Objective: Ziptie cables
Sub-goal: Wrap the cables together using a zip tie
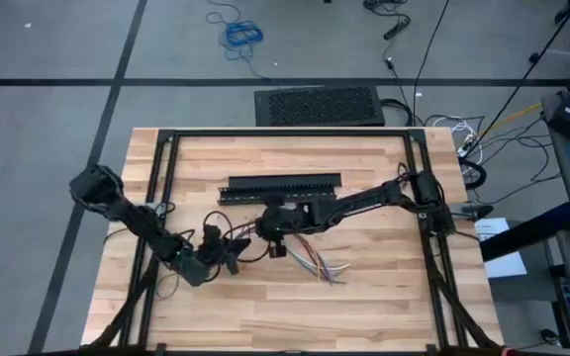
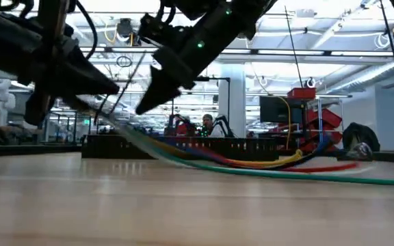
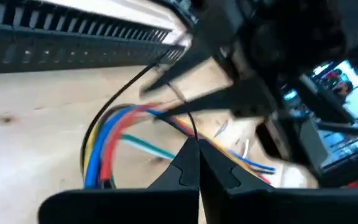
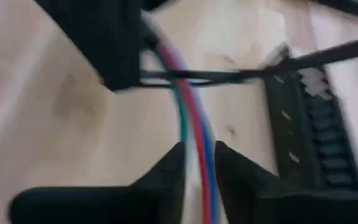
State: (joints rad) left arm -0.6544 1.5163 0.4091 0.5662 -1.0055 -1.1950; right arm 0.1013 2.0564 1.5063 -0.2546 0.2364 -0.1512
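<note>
The cables (image 1: 315, 259) lie on the wooden table (image 1: 384, 297) just in front of the black slotted bar (image 1: 283, 188), their loose coloured ends fanning out toward the table's front edge. In the low view the cables (image 2: 252, 162) rise from the tabletop at one end and run flat along it at the other. The left gripper (image 1: 228, 249) sits at the raised end of the bundle, to the left of the table's middle; in its wrist view its fingers (image 3: 182, 171) are pressed together on a thin black zip tie (image 3: 135, 84) that loops around the cables (image 3: 104, 140). The right gripper (image 1: 277, 237) hangs just beside it over the bundle, below the slotted bar. In the right wrist view its fingertips (image 4: 169, 168) stand slightly apart with the cables (image 4: 197, 124) running between them, and the zip tie (image 4: 191, 76) crosses the wires beyond.
</note>
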